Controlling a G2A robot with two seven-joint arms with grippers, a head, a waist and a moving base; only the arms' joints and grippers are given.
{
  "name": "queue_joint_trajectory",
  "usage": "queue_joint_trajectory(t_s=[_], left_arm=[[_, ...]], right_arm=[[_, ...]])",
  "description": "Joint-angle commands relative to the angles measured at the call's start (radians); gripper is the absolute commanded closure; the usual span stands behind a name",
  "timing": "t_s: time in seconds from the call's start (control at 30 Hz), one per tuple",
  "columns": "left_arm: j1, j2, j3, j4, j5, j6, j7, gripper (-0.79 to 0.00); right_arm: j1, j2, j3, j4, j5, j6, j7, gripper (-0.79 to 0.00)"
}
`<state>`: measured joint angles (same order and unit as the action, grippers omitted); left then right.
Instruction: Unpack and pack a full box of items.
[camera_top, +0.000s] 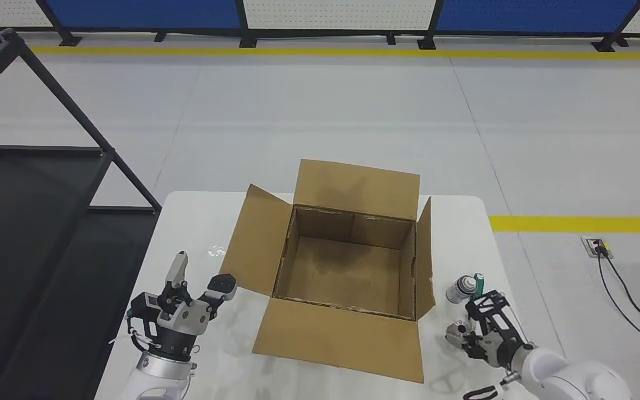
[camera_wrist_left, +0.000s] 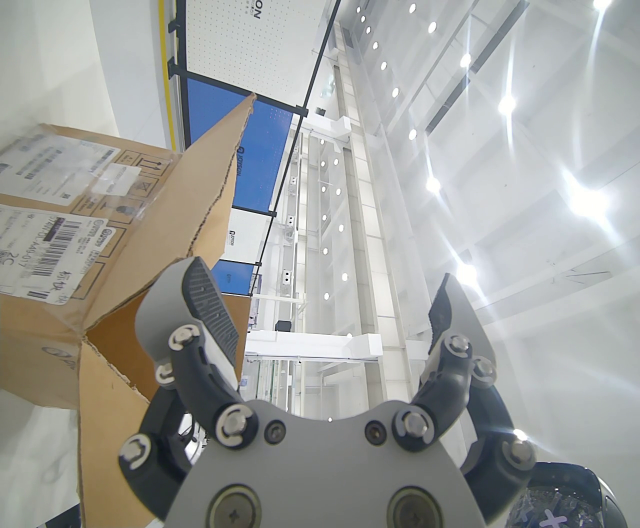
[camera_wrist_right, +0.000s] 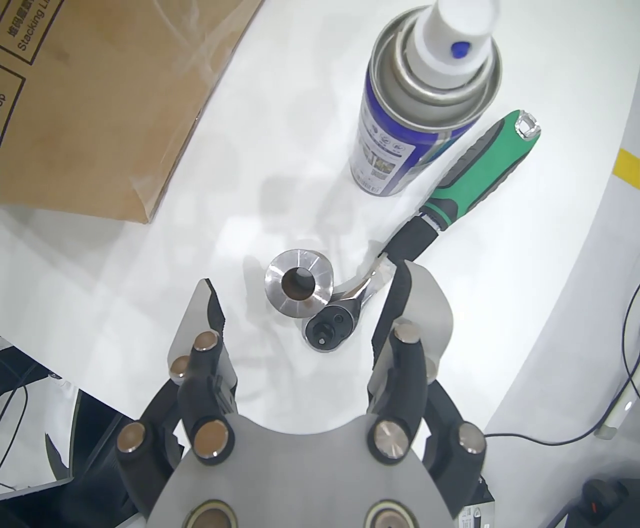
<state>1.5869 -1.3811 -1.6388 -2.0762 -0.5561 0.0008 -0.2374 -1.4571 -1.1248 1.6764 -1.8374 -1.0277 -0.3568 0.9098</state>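
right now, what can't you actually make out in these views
Blue spray can: its white nozzle top is cut off by the frame edge, right wrist view.
Green-handled ratchet wrench: shaft partly hidden behind the right fingers, right wrist view.
Brown cardboard box: near inner wall hidden by its own front rim, top view.

Pale grey floor (camera_top: 400, 110) w/ yellow tape line (camera_top: 330, 50) along blue & white partition panels (camera_top: 140, 12) at far side, black metal frame (camera_top: 60, 190) left of white table (camera_top: 195, 225), floor socket (camera_top: 597, 246) w/ cable on right, bright ceiling spots (camera_wrist_left: 506, 104) overhead.
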Motion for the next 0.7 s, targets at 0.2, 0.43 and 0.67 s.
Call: queue_joint_trajectory(t_s=[0.2,0.43,0.67], left_arm=[[0.000,0.000,0.000,0.000,0.000,0.000,0.000,-0.785],[0.000,0.000,0.000,0.000,0.000,0.000,0.000,-0.785],[0.000,0.000,0.000,0.000,0.000,0.000,0.000,-0.785]], right_arm=[[0.037,0.005,-0.043,0.024,-0.006,-0.004,0.018,-0.468],[0.052,0.010,-0.060,0.026,-0.015,0.010,0.040,-0.369],[0.057,0.015,-0.067,0.031,-0.012,0.014,0.060,-0.382]])
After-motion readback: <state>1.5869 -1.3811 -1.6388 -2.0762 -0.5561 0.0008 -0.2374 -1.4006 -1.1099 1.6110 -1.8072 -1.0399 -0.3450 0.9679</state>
